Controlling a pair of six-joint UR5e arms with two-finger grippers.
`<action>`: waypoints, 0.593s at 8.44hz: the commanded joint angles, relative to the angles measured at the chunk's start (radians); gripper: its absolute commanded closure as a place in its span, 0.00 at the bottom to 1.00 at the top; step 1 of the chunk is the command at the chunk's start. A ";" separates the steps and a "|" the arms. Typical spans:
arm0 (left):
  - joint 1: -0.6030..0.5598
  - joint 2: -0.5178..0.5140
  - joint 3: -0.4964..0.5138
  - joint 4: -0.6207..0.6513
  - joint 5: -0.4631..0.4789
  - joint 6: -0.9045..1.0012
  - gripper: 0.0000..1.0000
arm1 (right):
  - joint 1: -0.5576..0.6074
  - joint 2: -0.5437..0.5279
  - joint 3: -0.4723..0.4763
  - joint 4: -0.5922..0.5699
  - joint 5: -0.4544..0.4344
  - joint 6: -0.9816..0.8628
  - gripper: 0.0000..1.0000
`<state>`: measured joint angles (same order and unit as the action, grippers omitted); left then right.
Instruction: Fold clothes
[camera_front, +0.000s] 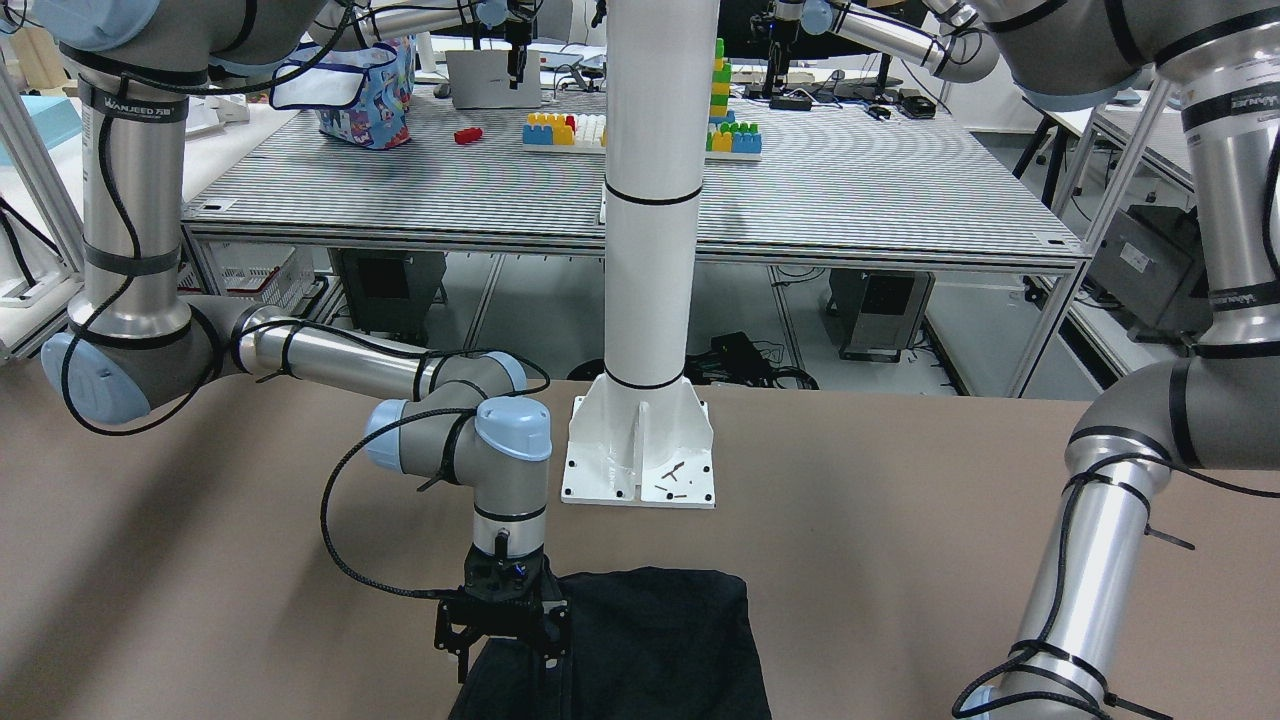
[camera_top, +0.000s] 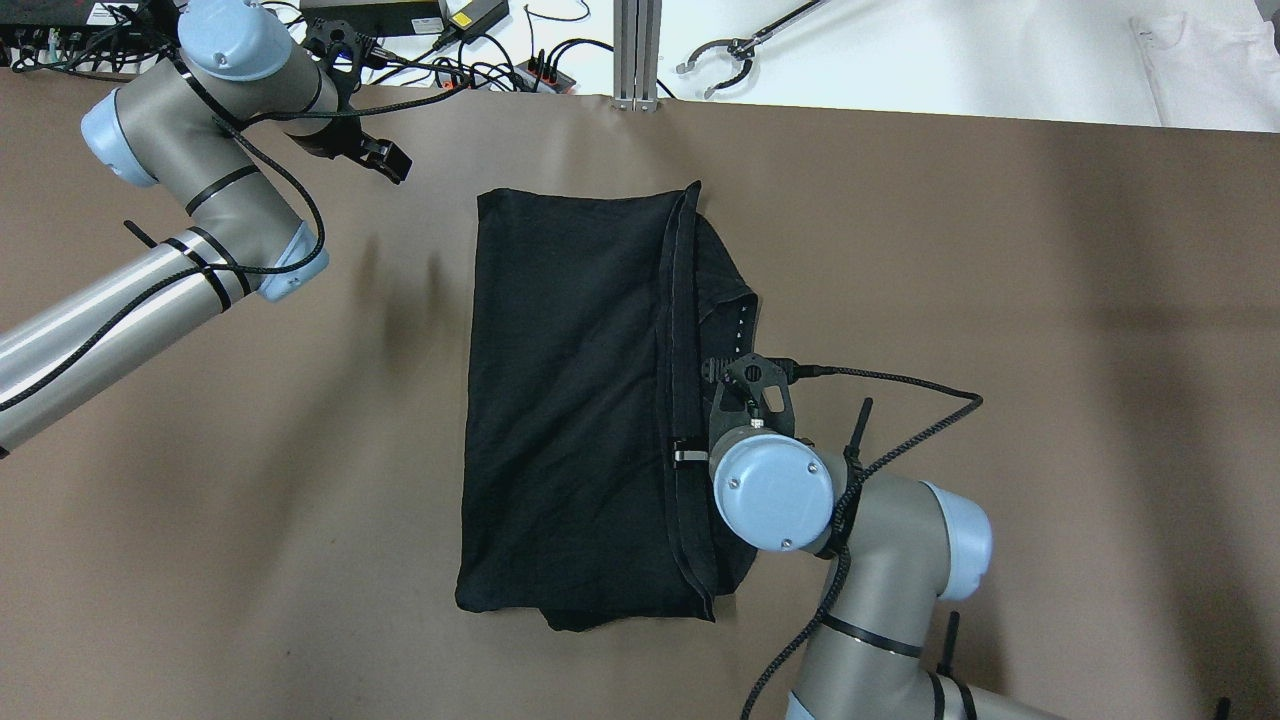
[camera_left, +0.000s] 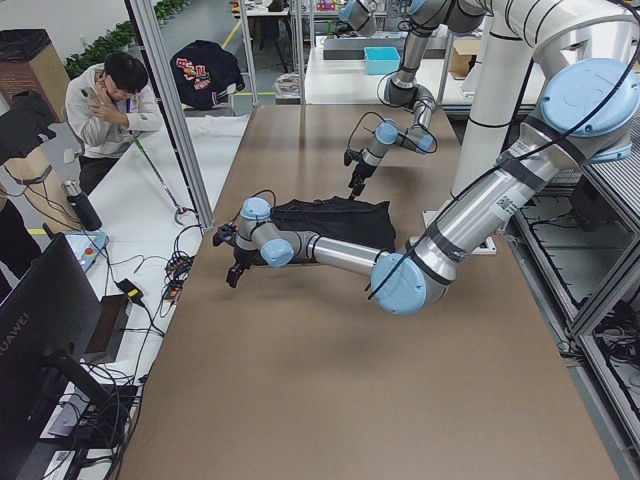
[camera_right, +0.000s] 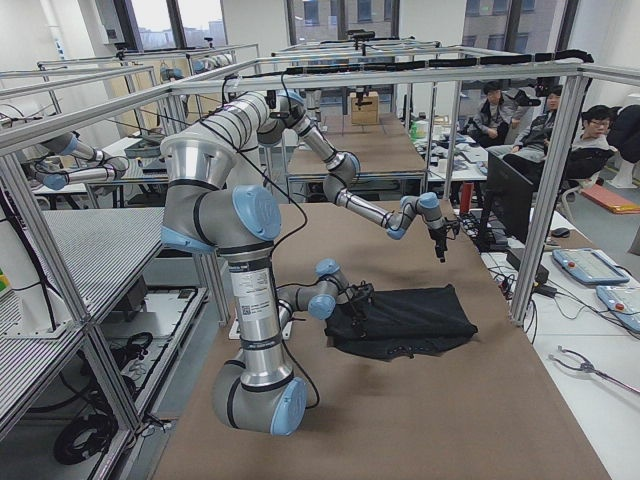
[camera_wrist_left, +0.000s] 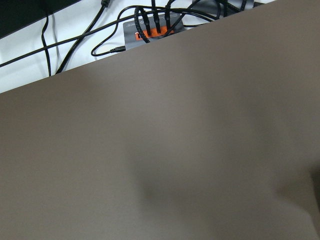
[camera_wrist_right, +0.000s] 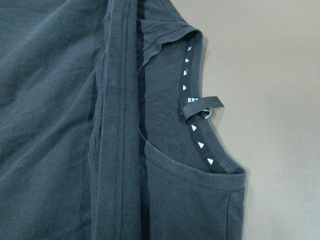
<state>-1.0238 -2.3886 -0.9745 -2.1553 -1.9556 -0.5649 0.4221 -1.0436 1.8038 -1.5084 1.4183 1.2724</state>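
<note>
Right wrist-mounted view shows black cloth (camera_wrist_right: 50, 125); left wrist-mounted shows table (camera_wrist_left: 175, 150) and cables (camera_wrist_left: 45, 35).

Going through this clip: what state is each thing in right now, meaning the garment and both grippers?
black garment: partly folded in layers, lying flat on the table, collar and tag still exposed on the robot's right side.
right gripper: open, empty, pointing down just over the garment's collar edge.
left gripper: empty, off the garment over bare table near the far edge; cannot tell whether it is open or shut.
</note>
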 joint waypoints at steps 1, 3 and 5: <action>0.007 0.003 -0.004 0.000 0.000 -0.003 0.00 | 0.058 0.167 -0.197 -0.081 0.060 -0.087 0.06; 0.008 0.003 -0.004 0.000 0.000 -0.001 0.00 | 0.066 0.240 -0.289 -0.079 0.068 -0.087 0.06; 0.008 0.003 -0.003 0.000 0.000 -0.001 0.00 | 0.067 0.244 -0.316 -0.081 0.083 -0.096 0.06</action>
<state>-1.0161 -2.3854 -0.9779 -2.1552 -1.9558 -0.5662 0.4858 -0.8159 1.5223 -1.5865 1.4904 1.1866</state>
